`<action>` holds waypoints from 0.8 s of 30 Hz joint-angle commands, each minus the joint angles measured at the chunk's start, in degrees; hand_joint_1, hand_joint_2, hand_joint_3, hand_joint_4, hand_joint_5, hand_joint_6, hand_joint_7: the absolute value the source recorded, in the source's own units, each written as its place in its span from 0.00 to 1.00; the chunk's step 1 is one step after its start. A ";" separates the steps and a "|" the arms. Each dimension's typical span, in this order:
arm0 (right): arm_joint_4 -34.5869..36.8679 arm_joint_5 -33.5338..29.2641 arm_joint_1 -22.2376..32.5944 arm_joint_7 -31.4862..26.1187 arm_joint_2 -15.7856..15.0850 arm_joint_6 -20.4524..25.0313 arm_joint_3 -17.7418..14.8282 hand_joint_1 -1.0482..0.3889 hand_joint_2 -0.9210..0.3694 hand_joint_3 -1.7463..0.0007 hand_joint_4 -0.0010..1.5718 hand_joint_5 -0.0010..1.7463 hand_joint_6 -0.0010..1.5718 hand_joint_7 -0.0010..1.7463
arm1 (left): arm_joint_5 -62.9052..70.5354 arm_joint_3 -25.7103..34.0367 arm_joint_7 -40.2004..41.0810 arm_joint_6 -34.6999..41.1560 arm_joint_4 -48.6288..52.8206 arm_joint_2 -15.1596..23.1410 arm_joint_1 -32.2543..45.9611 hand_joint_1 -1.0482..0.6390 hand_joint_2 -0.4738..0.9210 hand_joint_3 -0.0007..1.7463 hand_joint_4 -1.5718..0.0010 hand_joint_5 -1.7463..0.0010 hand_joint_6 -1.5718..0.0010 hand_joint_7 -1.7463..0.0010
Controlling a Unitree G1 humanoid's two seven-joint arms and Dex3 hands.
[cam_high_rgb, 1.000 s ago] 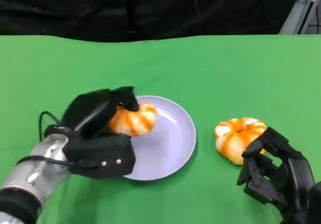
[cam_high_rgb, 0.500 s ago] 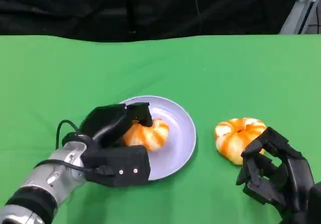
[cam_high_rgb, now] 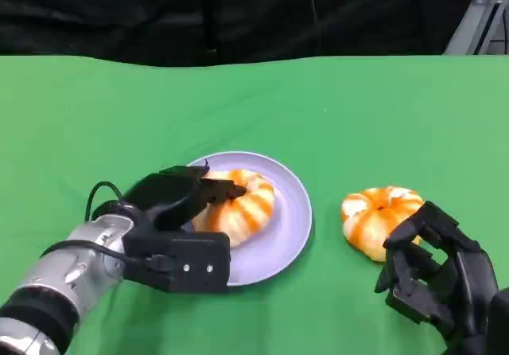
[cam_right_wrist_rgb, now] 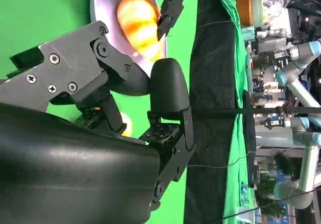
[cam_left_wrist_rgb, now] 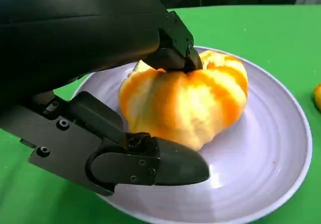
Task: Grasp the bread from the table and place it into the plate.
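Note:
An orange-and-white striped bread [cam_high_rgb: 242, 205] lies on the lavender plate [cam_high_rgb: 288, 226] in the middle of the green table. My left hand [cam_high_rgb: 179, 232] sits at the plate's left edge with its fingers spread around the bread. In the left wrist view one fingertip [cam_left_wrist_rgb: 173, 56] touches the top of the bread [cam_left_wrist_rgb: 193, 103], and the thumb [cam_left_wrist_rgb: 160, 166] lies low beside it over the plate [cam_left_wrist_rgb: 271, 169]. A second bread [cam_high_rgb: 380, 218] rests on the table to the right. My right hand [cam_high_rgb: 436, 274] is just in front of it, fingers curled and holding nothing.
Black cloth runs along the table's far edge [cam_high_rgb: 254, 56]. A metal frame [cam_high_rgb: 477, 21] stands at the back right. Bare green cloth [cam_high_rgb: 119, 108] stretches behind and to the left of the plate.
My left hand carried the bread from the plate's left rim toward its middle and set it down. Its fingers have spread off the bread. The right hand has not moved.

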 commanded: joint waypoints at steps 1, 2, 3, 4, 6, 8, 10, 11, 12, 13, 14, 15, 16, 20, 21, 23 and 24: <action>-1.51 0.25 0.53 -0.50 -0.18 0.90 -0.36 0.64 0.24 0.37 0.53 1.00 0.41 0.90 | -1.88 1.31 -1.65 -0.15 -2.69 1.70 1.75 0.00 1.00 0.37 1.00 1.00 0.83 1.00; -1.77 0.26 0.60 -0.60 -0.16 1.34 -0.35 0.64 0.24 0.37 0.53 1.00 0.41 0.90 | -2.24 1.56 -1.86 -0.18 -3.32 1.86 2.06 0.00 1.00 0.37 1.00 1.00 0.83 1.00; -1.85 0.20 0.62 -0.54 -0.25 1.38 -0.32 0.64 0.24 0.37 0.52 1.00 0.41 0.90 | -2.80 1.95 -2.18 -0.16 -4.28 2.09 2.51 0.00 1.00 0.37 1.00 1.00 0.82 0.99; -1.85 0.07 0.64 -0.51 -0.31 1.18 -0.26 0.64 0.24 0.37 0.52 1.00 0.41 0.90 | -3.92 2.78 -2.80 -0.14 -5.99 2.45 3.37 0.01 1.00 0.37 0.98 0.99 0.81 0.99; -1.78 -0.19 0.68 -0.48 -0.41 0.74 -0.18 0.64 0.24 0.37 0.52 1.00 0.41 0.90 | -5.52 4.14 -3.79 -0.04 -8.84 2.99 4.82 0.04 1.00 0.34 0.93 0.98 0.79 0.98; -1.80 0.00 0.65 -0.36 -0.40 0.86 -0.25 0.64 0.24 0.37 0.52 1.00 0.41 0.90 | -8.04 5.98 -5.25 -0.28 -11.83 3.56 6.47 0.09 1.00 0.31 0.85 0.95 0.75 0.98; -1.80 0.24 0.62 -0.27 -0.33 0.93 -0.34 0.64 0.24 0.37 0.52 1.00 0.41 0.90 | -10.69 7.84 -7.15 0.22 -15.05 4.16 8.24 0.12 1.00 0.30 0.78 0.95 0.71 0.98; -1.73 0.29 0.57 -0.22 -0.32 0.84 -0.37 0.64 0.24 0.37 0.52 1.00 0.41 0.90 | -11.46 8.43 -7.88 0.57 -16.24 4.36 8.87 0.12 1.00 0.29 0.76 0.95 0.70 0.98; -1.68 0.32 0.54 -0.19 -0.31 0.76 -0.39 0.64 0.24 0.37 0.52 1.00 0.41 0.90 | -11.97 8.82 -8.44 0.90 -17.16 4.50 9.33 0.12 1.00 0.29 0.74 0.95 0.69 0.97; -1.67 0.38 0.48 -0.15 -0.30 0.75 -0.41 0.64 0.24 0.37 0.52 1.00 0.41 0.90 | -13.59 9.80 -9.98 1.62 -19.37 4.99 10.49 0.11 1.00 0.30 0.73 0.95 0.68 0.97; -1.68 0.42 0.45 -0.13 -0.29 0.79 -0.43 0.64 0.24 0.37 0.52 1.00 0.41 0.91 | -14.70 10.55 -11.20 2.28 -21.09 5.31 11.37 0.09 1.00 0.31 0.72 0.95 0.67 0.98; -1.43 0.54 0.30 0.13 -0.43 0.62 -0.50 0.64 0.24 0.37 0.52 1.00 0.41 0.91 | -16.13 11.33 -12.86 3.02 -22.86 5.71 12.23 0.09 1.00 0.32 0.72 0.96 0.66 0.98; -0.97 0.63 0.12 0.38 -0.53 0.09 -0.61 0.64 0.24 0.37 0.52 1.00 0.41 0.91 | -17.33 12.03 -14.19 3.70 -24.27 5.97 12.98 0.07 1.00 0.33 0.72 0.97 0.66 0.98; -0.38 0.77 -0.08 0.61 -0.47 -0.34 -0.84 0.63 0.24 0.37 0.53 1.00 0.41 0.91 | -19.89 13.75 -16.91 5.28 -27.52 6.32 14.85 0.07 1.00 0.33 0.73 0.98 0.65 0.99; -0.68 0.58 0.08 0.54 -0.53 -0.10 -0.75 0.63 0.24 0.37 0.53 1.00 0.41 0.91 | -21.87 14.73 -17.93 5.17 -28.50 6.18 15.79 0.08 1.00 0.33 0.73 0.98 0.65 0.99; -1.21 0.14 0.39 0.28 -0.55 0.16 -0.58 0.63 0.24 0.37 0.53 1.00 0.41 0.91 | -27.13 16.94 -20.59 5.69 -30.68 5.63 17.88 0.25 1.00 0.23 0.66 0.96 0.61 0.98; -1.45 0.01 0.48 0.17 -0.54 0.41 -0.52 0.63 0.23 0.37 0.52 1.00 0.41 0.91 | -30.45 18.16 -22.43 6.00 -31.72 5.42 18.96 0.30 1.00 0.20 0.64 0.96 0.59 0.98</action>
